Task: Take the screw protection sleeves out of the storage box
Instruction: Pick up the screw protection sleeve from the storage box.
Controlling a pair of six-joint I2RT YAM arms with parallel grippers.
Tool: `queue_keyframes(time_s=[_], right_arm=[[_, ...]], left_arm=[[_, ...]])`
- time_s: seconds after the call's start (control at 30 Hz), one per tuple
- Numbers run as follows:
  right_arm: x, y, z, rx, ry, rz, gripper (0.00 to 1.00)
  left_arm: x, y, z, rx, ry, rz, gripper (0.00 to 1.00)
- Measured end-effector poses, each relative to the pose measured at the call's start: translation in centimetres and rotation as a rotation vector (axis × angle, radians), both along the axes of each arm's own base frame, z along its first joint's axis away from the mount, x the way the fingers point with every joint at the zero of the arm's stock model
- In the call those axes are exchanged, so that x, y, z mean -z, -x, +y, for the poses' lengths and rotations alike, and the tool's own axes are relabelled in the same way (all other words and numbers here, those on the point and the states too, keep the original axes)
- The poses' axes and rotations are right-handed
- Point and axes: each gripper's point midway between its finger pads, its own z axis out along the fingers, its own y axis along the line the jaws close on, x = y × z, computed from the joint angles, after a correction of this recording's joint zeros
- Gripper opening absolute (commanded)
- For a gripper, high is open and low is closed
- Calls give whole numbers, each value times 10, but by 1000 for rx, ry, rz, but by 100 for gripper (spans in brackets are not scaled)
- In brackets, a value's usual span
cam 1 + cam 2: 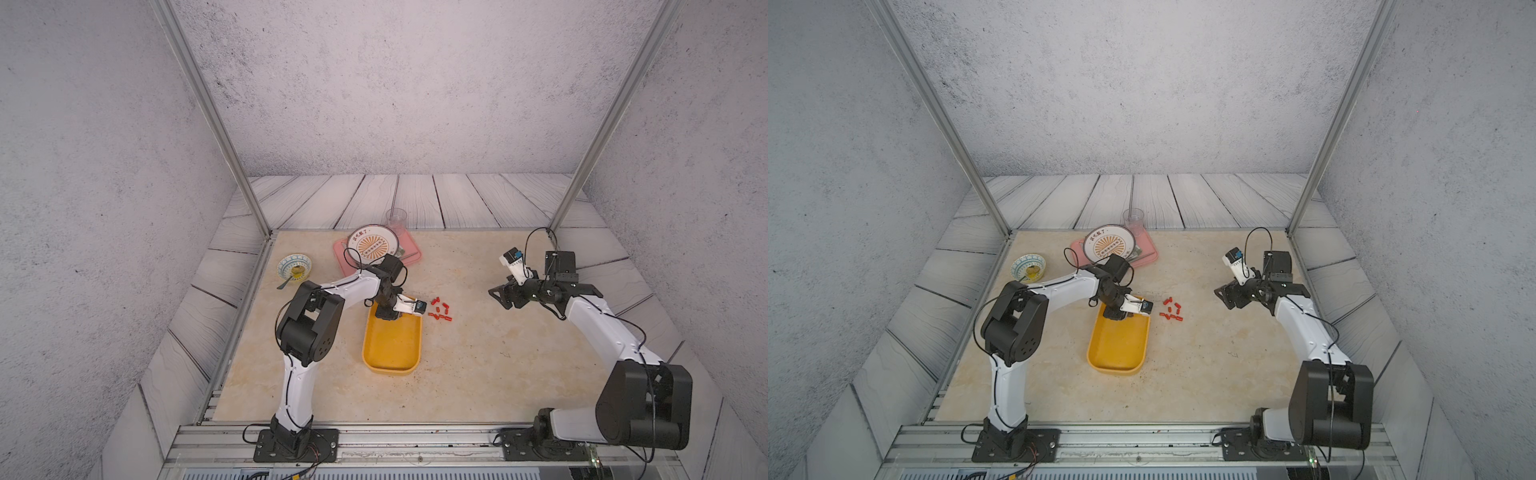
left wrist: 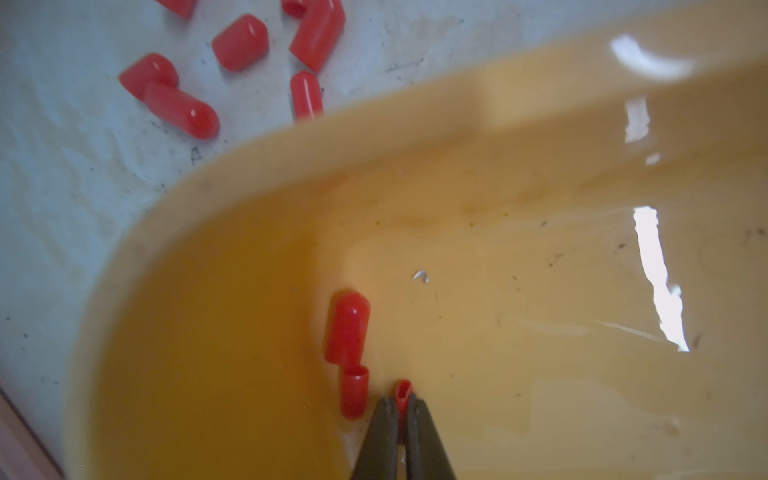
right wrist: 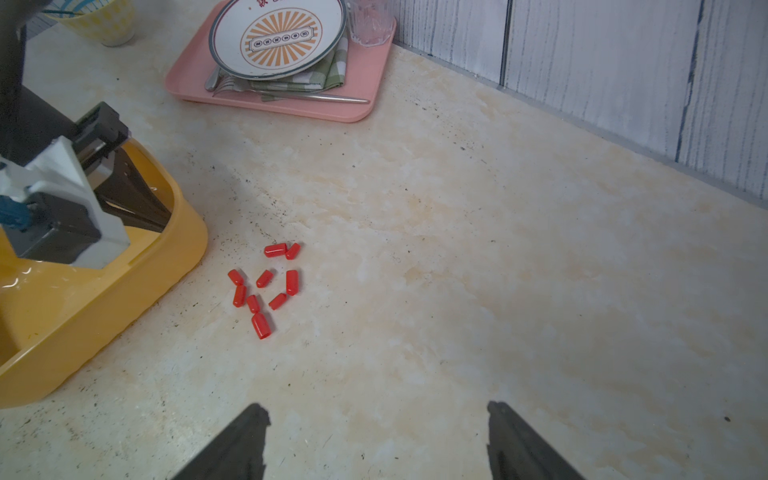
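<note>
Both top views: left tool (image 1: 388,319) down in the far end of the storage box (image 1: 390,353); cluster of screw protection sleeves (image 1: 440,309) out on the surface (image 1: 498,374) just beside it; right tool (image 1: 500,297) well apart.

Left wrist view: left tool (image 2: 401,405) pressed together on one sleeve (image 2: 403,392), low over the box floor; two more sleeves (image 2: 347,328) lying just beside. Next, likely: release the sleeve right there in the box.

Right wrist view: right tool (image 3: 378,440) spread wide, holding nothing; pink tray (image 3: 365,83) and plate (image 3: 278,37) far off, no obstacle besides the rim.

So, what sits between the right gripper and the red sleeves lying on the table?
Only bare tabletop between right gripper and sleeves, in the right wrist view.
</note>
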Motion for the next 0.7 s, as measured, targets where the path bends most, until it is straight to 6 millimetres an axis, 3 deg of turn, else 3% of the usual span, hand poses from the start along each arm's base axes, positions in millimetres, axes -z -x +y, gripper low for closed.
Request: queue_keyframes(time_s=[0.3,0.57,0.7], right_arm=[[0,0,0,-1,1,-1,85],[0,0,0,-2,1,-1,85],[0,0,0,0,1,0,85]], left_arm=[[-7,2,1,-42,7,18,5],[-31,8,-1,-71,48,28,5],[-53,17,-13,-111,124,95,5]])
